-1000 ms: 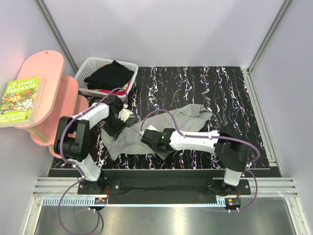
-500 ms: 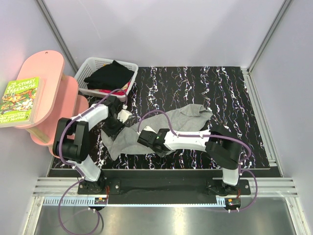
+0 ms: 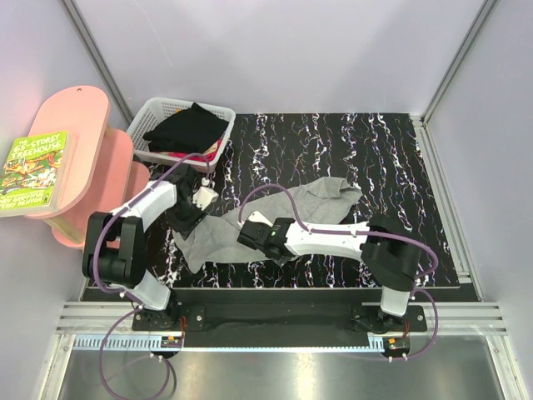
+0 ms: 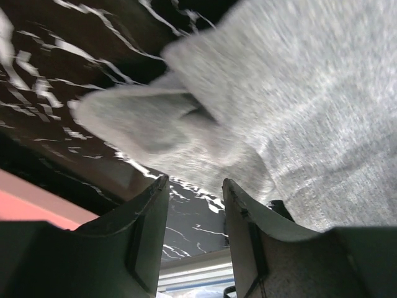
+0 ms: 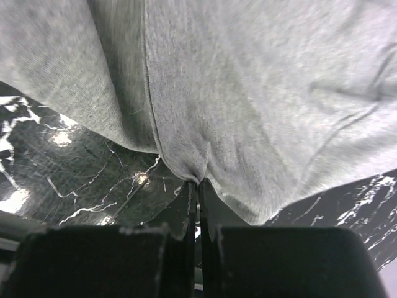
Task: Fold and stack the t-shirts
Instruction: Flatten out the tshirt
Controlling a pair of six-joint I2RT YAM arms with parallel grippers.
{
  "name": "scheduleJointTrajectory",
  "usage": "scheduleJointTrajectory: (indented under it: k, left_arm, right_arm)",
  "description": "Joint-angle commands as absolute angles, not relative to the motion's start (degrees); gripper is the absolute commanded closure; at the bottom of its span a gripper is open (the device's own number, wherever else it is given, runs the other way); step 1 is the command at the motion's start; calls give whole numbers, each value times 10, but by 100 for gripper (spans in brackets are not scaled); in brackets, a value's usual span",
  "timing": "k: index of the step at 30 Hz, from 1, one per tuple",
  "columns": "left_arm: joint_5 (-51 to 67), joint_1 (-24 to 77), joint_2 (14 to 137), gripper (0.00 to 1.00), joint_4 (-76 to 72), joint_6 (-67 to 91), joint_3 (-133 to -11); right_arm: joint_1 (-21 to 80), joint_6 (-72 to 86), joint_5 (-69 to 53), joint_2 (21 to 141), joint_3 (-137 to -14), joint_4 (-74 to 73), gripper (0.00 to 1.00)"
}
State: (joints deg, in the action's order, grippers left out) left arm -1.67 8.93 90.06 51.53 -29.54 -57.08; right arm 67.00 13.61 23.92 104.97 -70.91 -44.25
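Inside the white basket (image 3: 153, 112) — a black t-shirt (image 3: 190, 127), bunched

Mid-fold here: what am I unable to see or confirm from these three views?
- Top view: the right hand and its arm cover the near edge of the grey t-shirt, hiding the pinch.
- Right wrist view: the bunched fold hides how many layers are pinched.
- Left wrist view: blurred; sleeve or hem ahead of the open left hand is unclear.
- Top view: the black t-shirt hides whatever lies under it in the basket.
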Motion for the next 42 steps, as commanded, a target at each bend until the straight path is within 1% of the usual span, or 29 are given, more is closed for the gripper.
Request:
scheduleJointTrajectory:
  k: [1, 3, 5, 14, 15, 16, 18, 21, 24, 29, 33, 34, 36, 37, 40, 41, 42]
  left_arm:
    - [-5, 91, 896, 55, 512, -294, -555]
    - [-18, 91, 906, 55, 496, -291, -551]
    - [-32, 89, 924, 51, 486, -285, -559]
    - [-47, 86, 992, 48, 461, -262, -620]
    - [-44, 86, 998, 52, 457, -261, -618]
    - [-39, 86, 1003, 66, 455, -262, -618]
    - [-26, 86, 1017, 100, 454, -260, -615]
    - [-17, 86, 1005, 100, 455, -263, -611]
    - [-37, 85, 967, 100, 465, -272, -628]
    - [-52, 83, 907, 100, 525, -279, -716]
    - [-53, 83, 882, 100, 557, -276, -756]
    - [-47, 84, 875, 96, 562, -273, -759]
    - [-39, 90, 869, 84, 573, -265, -759]
    - [-38, 94, 866, 81, 573, -263, -756]
    - [-41, 109, 865, 79, 576, -255, -738]
    - [-42, 111, 865, 81, 576, -254, -736]
    - [-42, 112, 864, 84, 575, -251, -733]
  right_arm:
    - [675, 129, 287, 1011, -743, -461, 100]
    - [675, 128, 289, 1011, -743, -461, 100]
    - [675, 129, 287, 1012, -742, -461, 100]
    - [675, 134, 295, 992, -734, -473, 100]
    - [675, 133, 297, 988, -734, -475, 100]
    - [675, 133, 302, 986, -734, -476, 100]
    - [674, 133, 312, 979, -735, -483, 100]
    - [664, 126, 338, 969, -746, -502, 100]
    - [636, 111, 365, 945, -768, -522, 100]
    - [588, 78, 445, 883, -835, -543, 100]
    - [580, 51, 525, 827, -897, -557, 100]
    - [580, 51, 537, 820, -920, -563, 100]
    - [580, 53, 563, 803, -936, -569, 100]
    - [580, 54, 573, 799, -944, -570, 100]
    - [580, 75, 619, 784, -955, -588, 100]
    - [581, 83, 622, 778, -961, -598, 100]
    - [581, 121, 622, 767, -970, -617, 100]
